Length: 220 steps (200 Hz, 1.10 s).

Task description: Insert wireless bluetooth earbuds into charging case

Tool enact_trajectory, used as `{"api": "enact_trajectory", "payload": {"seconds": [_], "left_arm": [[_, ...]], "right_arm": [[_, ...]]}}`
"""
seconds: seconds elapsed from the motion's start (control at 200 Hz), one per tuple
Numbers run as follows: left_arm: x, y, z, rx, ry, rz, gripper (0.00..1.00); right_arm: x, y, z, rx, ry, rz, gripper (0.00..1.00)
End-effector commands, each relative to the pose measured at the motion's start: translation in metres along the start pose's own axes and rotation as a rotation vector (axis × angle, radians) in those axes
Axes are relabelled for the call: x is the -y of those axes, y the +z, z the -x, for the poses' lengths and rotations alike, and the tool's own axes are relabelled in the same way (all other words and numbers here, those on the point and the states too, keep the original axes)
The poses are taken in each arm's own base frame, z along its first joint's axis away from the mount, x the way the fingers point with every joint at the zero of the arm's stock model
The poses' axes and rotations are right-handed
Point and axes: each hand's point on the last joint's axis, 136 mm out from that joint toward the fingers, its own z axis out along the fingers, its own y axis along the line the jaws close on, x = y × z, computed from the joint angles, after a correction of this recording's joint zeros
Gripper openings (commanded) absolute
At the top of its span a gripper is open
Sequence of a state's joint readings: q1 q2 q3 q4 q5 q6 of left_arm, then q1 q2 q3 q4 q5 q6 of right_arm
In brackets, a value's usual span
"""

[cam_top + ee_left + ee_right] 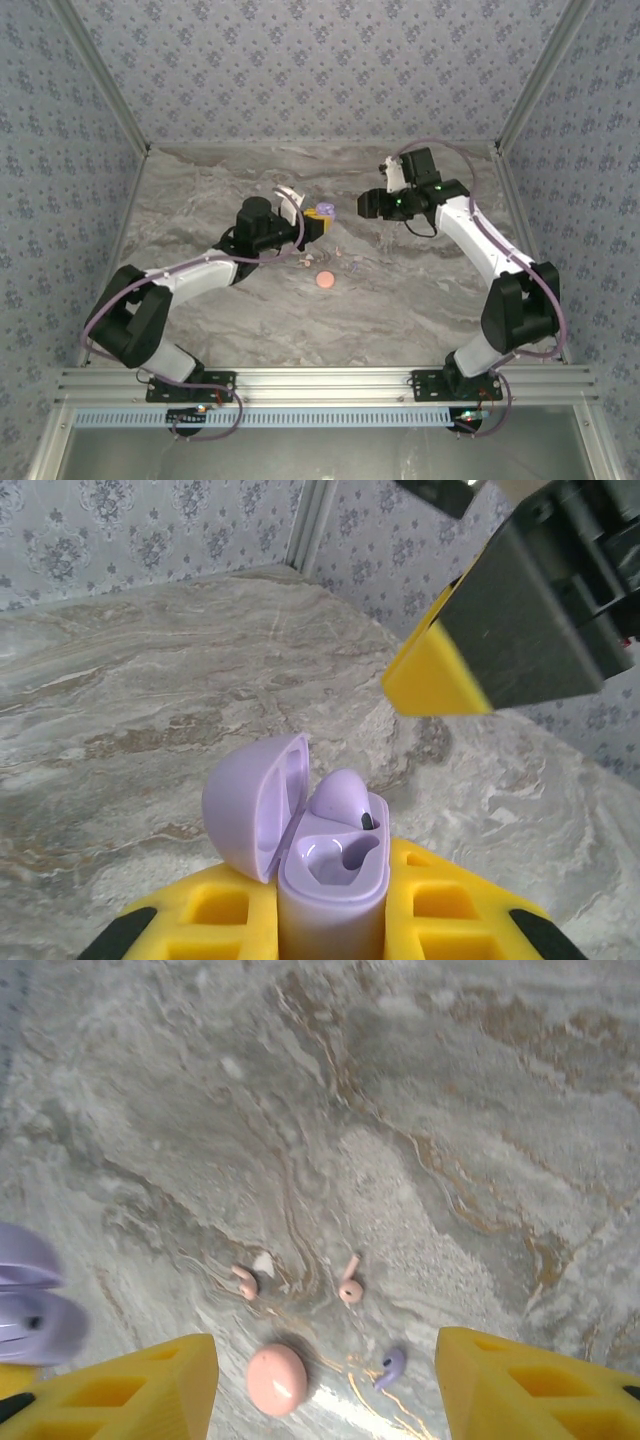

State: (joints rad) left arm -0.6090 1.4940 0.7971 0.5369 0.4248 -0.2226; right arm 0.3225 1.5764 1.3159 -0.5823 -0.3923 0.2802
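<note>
My left gripper (330,925) is shut on a lilac charging case (330,880), held upright with its lid (250,805) swung open to the left. One lilac earbud (340,795) sits in the far slot and the near slot is bare. In the top view the case (323,210) is above the table's middle, with my right gripper (366,205) just to its right, open and holding nothing. Below the right gripper (328,1378) a loose lilac earbud (391,1365) and two pink earbuds (246,1282) (350,1288) lie on the table.
A closed round pink case (276,1379) lies on the marble table (450,1110) near the loose earbuds, also visible in the top view (324,279). One yellow-tipped finger of the right gripper (500,640) hangs to the right of the lilac case. Patterned walls surround the table.
</note>
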Motion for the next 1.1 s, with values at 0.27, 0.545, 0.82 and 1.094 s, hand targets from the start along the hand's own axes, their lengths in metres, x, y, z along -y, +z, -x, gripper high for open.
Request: {"api": "enact_trajectory", "payload": {"seconds": [0.27, 0.545, 0.82, 1.094], "left_arm": [[0.003, -0.022, 0.011, -0.024, 0.111, 0.059, 0.14], [0.003, -0.026, 0.012, -0.028, 0.125, 0.075, 0.14], [0.004, -0.025, 0.012, -0.023, 0.125, 0.066, 0.14], [0.004, -0.026, 0.011, -0.023, 0.121, 0.065, 0.14]], "right_arm": [[0.032, 0.056, -0.082, -0.322, 0.053, -0.198, 0.57], [0.032, 0.081, -0.108, -0.391, 0.148, -0.231, 0.50], [0.036, 0.098, -0.123, -0.424, 0.158, -0.304, 0.47], [0.035, 0.112, -0.127, -0.451, 0.149, -0.309, 0.45]]}}
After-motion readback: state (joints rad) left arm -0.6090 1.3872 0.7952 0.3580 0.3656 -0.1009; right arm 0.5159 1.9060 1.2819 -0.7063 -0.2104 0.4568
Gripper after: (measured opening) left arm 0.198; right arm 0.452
